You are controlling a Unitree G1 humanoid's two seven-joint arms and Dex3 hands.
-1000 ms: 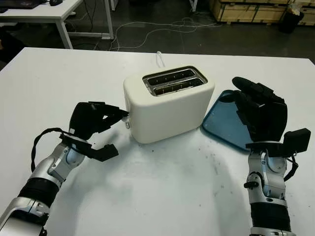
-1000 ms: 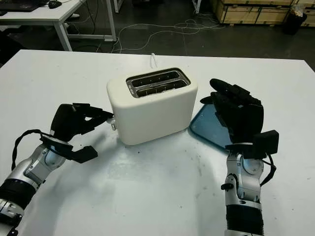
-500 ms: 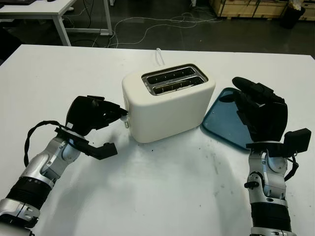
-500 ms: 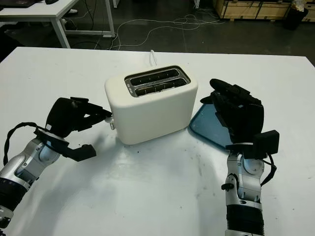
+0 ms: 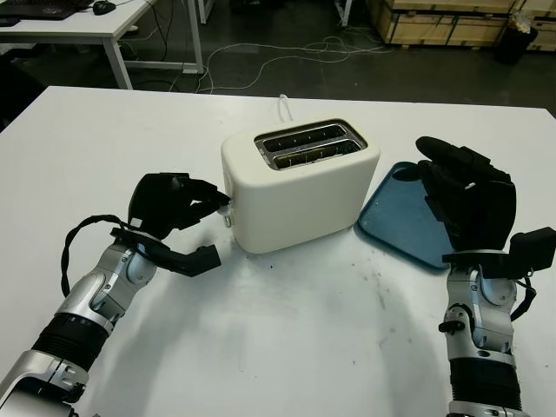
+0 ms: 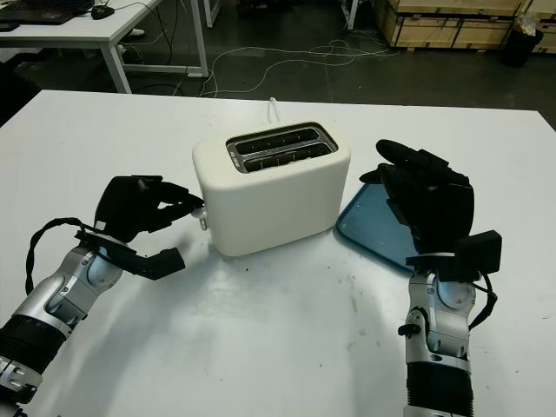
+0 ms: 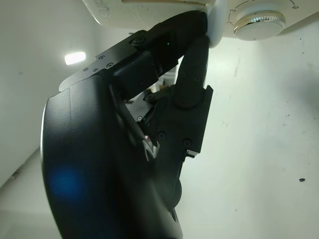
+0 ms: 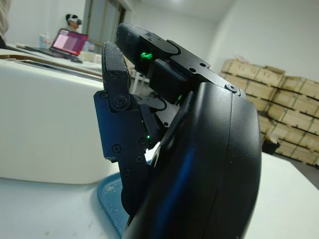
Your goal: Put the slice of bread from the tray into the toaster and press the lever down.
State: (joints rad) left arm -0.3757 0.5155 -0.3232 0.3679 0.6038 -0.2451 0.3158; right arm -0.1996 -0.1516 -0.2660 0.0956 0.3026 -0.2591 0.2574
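White table (image 5: 287, 347), bearing one cream two-slot toaster (image 5: 304, 187) near its middle, slots facing up, a white cord running off its far side. Bread slice: whether it sits inside the slots cannot be told from the head views. Blue tray (image 5: 400, 217): flat on the table just beside the toaster's right end, its visible surface bare, its right part hidden behind the right hand. Left hand (image 5: 169, 204): at the toaster's left end, fingers curled, fingertips (image 7: 197, 47) pressed against the small white lever (image 5: 225, 201) that projects from that end face; wrist camera on its bracket below and apart from the toaster. In the left wrist view a chrome dial (image 7: 254, 22) sits on the same end face, just beside the fingertips. Right hand (image 5: 469, 204): raised upright above the tray's near right part, palm side turned toward the toaster, grasping nothing, released. Background: dark floor with loose cables, a white desk at far left, wooden crates at far right.
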